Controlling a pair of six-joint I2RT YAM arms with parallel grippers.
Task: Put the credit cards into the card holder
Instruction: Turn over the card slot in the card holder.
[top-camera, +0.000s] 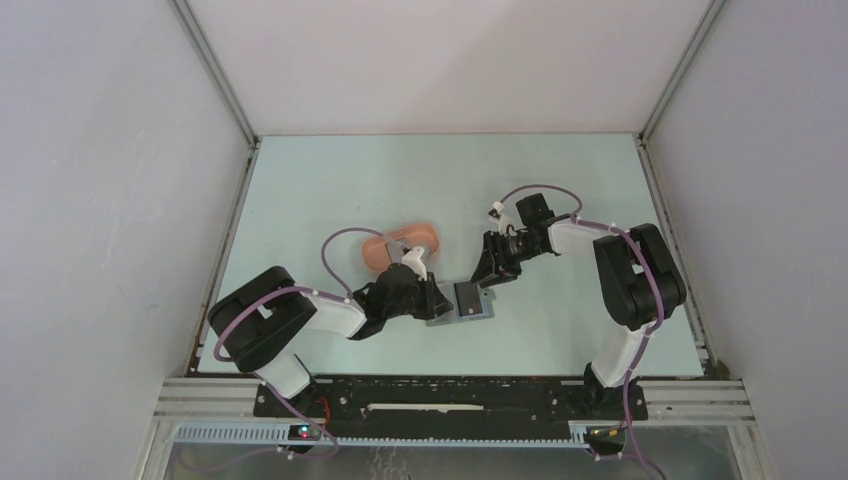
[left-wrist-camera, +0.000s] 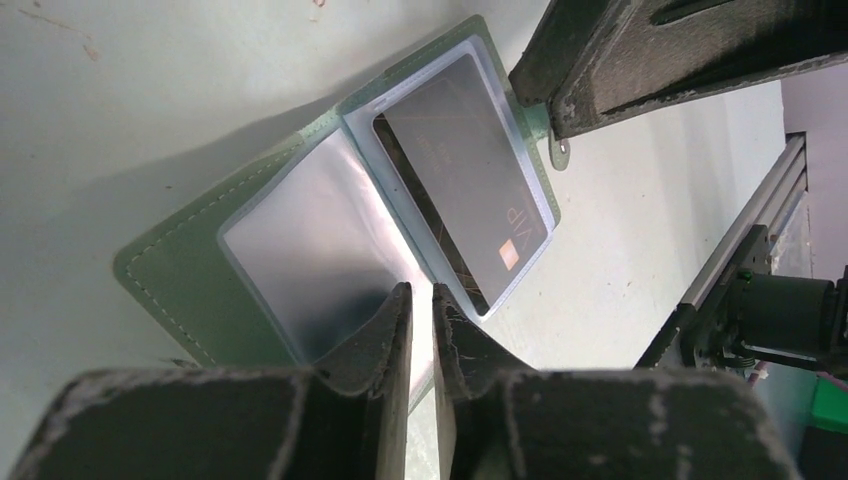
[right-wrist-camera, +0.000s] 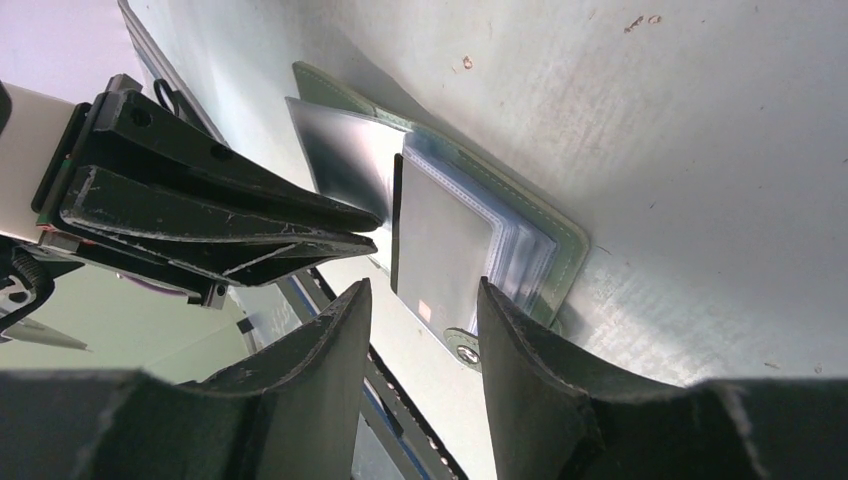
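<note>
Left fingers (left-wrist-camera: 385, 340) sat nearly together at the edge of a raised clear sleeve (left-wrist-camera: 320, 250) of the card holder (left-wrist-camera: 180, 265), which lay open on the counter (left-wrist-camera: 120, 90) between both arms; I could not tell whether they pinched it. Right fingers (right-wrist-camera: 335, 340) stood apart, empty, above its snap tab (right-wrist-camera: 462, 350). One dark card (left-wrist-camera: 470, 190) sat in a pocket.

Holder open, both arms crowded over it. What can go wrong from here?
1. The dark card looks fully tucked into the card holder; pushing could jam it.
2. The left end effector pinches a thin sleeve; pulling may drag the holder.
3. The open right end effector sits close to the left; they may collide.
</note>
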